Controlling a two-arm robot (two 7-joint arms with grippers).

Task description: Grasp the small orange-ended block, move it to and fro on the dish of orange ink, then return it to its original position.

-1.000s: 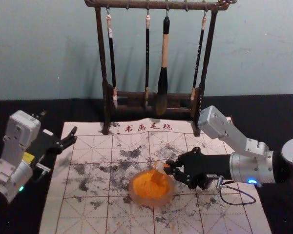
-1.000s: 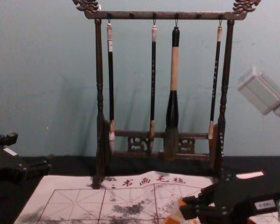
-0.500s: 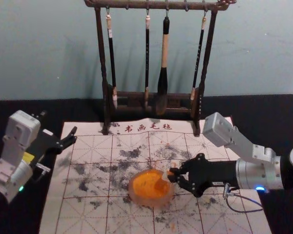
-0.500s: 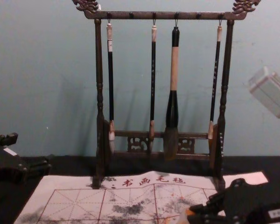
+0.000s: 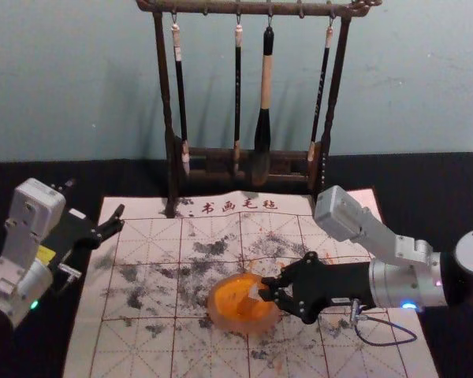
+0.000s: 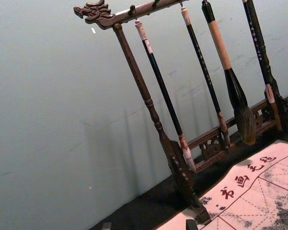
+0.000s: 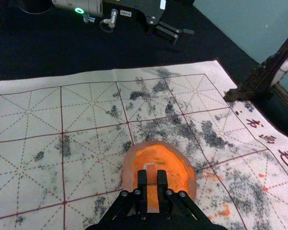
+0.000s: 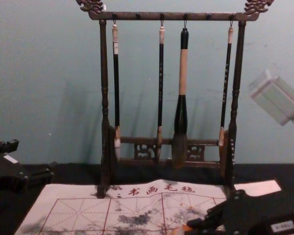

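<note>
Head view: the right tool (image 5: 266, 288) reaches in from the right and has the block (image 5: 255, 293) pinched, over the right part of the dish (image 5: 212, 312) of orange ink (image 5: 235, 293). Dish sits on the gridded mat (image 5: 142, 276), on the dark tabletop (image 5: 426, 177). The left tool (image 5: 95, 198) is parked out by the mat's left edge, and four brushes (image 5: 265, 102) hang from the rack (image 5: 165, 102) at the far side.

Left wrist view: this one gives you that left tool's two tips set wide with nothing between them, plus the rack's carved dragon-head end (image 6: 92, 12).

Right wrist view: best look at the grip, tbh. Both fingers are on the sides of the block, which sticks out past the tips above the ink. Also gives you orange smudges (image 7: 223, 211) on the mat near the dish.

Chest view: side-on, the right tool comes in low at the near right. There's a bit of orange at its tips, probably the block, but it's mostly cut off down there.
</note>
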